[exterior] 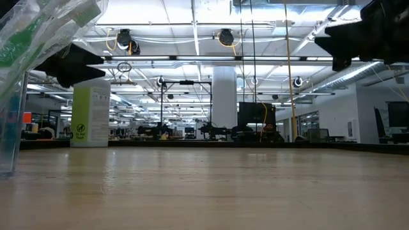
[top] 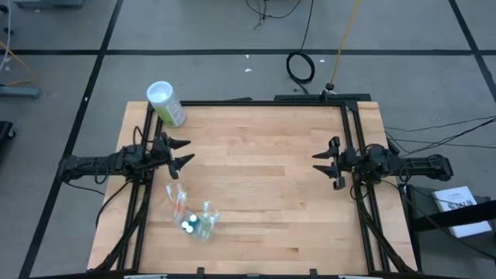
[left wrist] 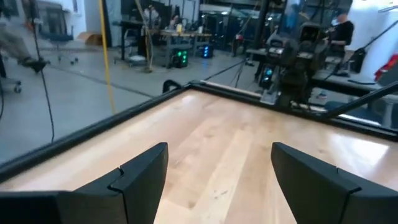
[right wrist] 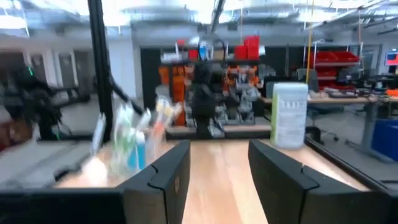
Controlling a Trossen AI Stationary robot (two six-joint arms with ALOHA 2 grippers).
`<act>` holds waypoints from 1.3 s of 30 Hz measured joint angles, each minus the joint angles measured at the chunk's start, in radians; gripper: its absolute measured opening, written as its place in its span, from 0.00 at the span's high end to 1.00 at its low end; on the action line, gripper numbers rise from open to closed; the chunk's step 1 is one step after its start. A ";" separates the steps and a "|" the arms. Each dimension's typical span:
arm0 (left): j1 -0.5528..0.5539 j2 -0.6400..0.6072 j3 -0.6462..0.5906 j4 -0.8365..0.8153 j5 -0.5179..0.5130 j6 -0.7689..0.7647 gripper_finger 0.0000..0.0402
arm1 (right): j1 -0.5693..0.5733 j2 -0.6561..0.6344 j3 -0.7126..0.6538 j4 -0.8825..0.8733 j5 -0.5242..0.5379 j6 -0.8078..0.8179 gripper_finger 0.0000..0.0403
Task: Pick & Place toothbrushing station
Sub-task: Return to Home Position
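The clear plastic holder (top: 203, 224) stands on the table near its front left, with thin white toothbrushes (top: 179, 200) and white-capped teal bottles in it. It also shows in the right wrist view (right wrist: 134, 140) and at the low view's left edge (exterior: 25, 57). My left gripper (top: 186, 153) is open above the table's left side, behind the holder. My right gripper (top: 319, 163) is open at the table's right side. Neither touches anything.
A large green canister with a white lid (top: 166, 103) stands at the table's far left corner, and shows in the right wrist view (right wrist: 289, 115). A black frame (top: 256, 101) runs along the table's edges. Bare wood (top: 263, 178) lies between the two grippers.
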 joint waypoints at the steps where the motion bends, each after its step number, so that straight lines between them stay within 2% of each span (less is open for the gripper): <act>1: 0.000 -0.002 0.000 0.000 0.003 0.014 0.28 | 0.000 0.001 0.000 -0.014 0.001 -0.015 0.61; 10: 0.000 0.007 0.000 -0.002 0.006 0.154 0.27 | 0.000 0.003 -0.002 -0.011 -0.001 -0.037 0.61; 39: 0.000 0.007 0.000 0.000 0.006 0.150 0.27 | 0.000 0.003 -0.004 -0.009 -0.002 -0.037 0.61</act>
